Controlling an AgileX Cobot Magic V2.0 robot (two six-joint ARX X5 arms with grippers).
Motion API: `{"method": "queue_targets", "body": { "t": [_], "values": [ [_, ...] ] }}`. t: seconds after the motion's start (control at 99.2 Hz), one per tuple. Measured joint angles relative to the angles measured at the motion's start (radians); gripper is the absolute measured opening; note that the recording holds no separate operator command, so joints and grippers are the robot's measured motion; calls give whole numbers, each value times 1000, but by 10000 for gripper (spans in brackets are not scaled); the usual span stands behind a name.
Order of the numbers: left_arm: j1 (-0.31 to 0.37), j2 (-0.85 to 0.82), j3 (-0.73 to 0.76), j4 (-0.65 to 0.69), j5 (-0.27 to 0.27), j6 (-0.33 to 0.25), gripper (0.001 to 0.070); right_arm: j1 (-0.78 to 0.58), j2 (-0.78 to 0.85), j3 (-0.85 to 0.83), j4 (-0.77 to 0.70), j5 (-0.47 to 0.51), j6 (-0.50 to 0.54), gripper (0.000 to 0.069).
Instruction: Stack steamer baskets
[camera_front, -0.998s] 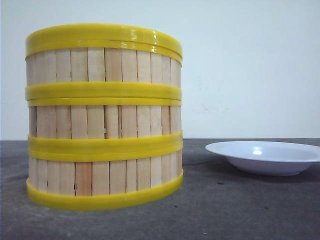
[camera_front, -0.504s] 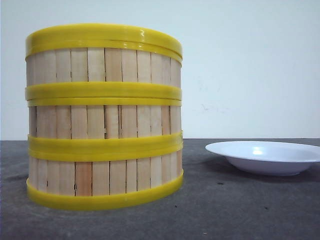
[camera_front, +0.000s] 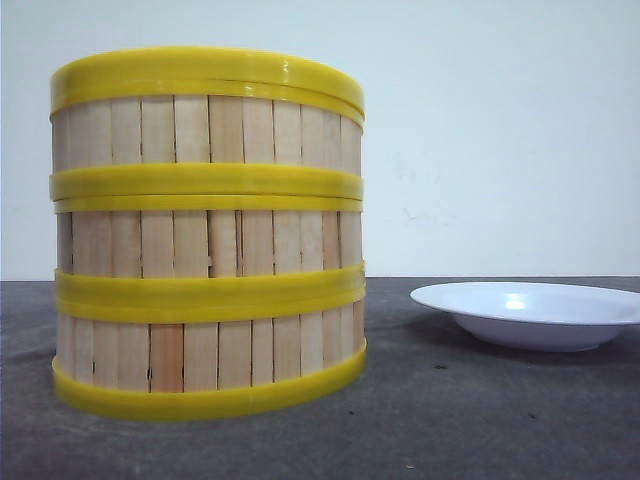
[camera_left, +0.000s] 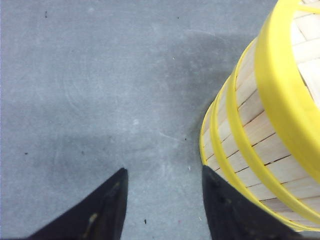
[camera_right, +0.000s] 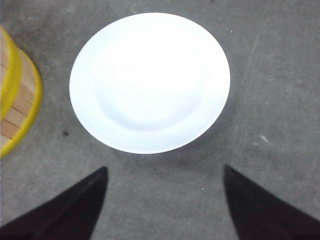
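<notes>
No words, numbers or signs are showing anywhere; nothing here is carrying any writing to read.

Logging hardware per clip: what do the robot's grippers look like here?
Only the fingers show, in the wrist views. The left gripper has two black fingers tapering to points, with a small pale scuff on one. The right gripper has the same plain black, wedge-shaped fingers. No cables, markings or arm links are visible.

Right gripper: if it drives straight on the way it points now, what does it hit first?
Probably the white plate: it lies dead ahead of the open right gripper, bare table between. Depth is unclear, so it could meet the table first.
</notes>
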Motion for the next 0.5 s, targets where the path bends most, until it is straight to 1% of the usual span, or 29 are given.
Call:
{"method": "queue_targets", "body": {
  "t": [0.081,0.121,0.141,0.161,0.212,0.242,0.282,0.313,0.363,0.504],
  "values": [
    [0,0,0,0,0,0,275,0,0,0,0,0,0,494],
    [0,0,0,0,0,0,257,0,0,0,0,0,2,481],
    [0,0,0,0,0,0,234,0,0,0,0,0,5,453],
    [0,0,0,-1,0,0,199,0,0,0,0,0,8,407],
    [0,0,0,0,0,-2,101,0,0,0,0,0,8,257],
    [0,0,0,0,0,-2,70,0,0,0,0,1,8,175],
    [0,0,0,0,0,-3,46,0,0,0,0,1,8,105],
    [0,0,0,0,0,-3,37,0,0,0,0,1,8,74],
    [0,0,0,0,0,-3,29,0,0,0,2,2,8,43],
    [0,0,0,0,-1,-3,27,0,0,0,-9,0,9,23]
  ]
}}
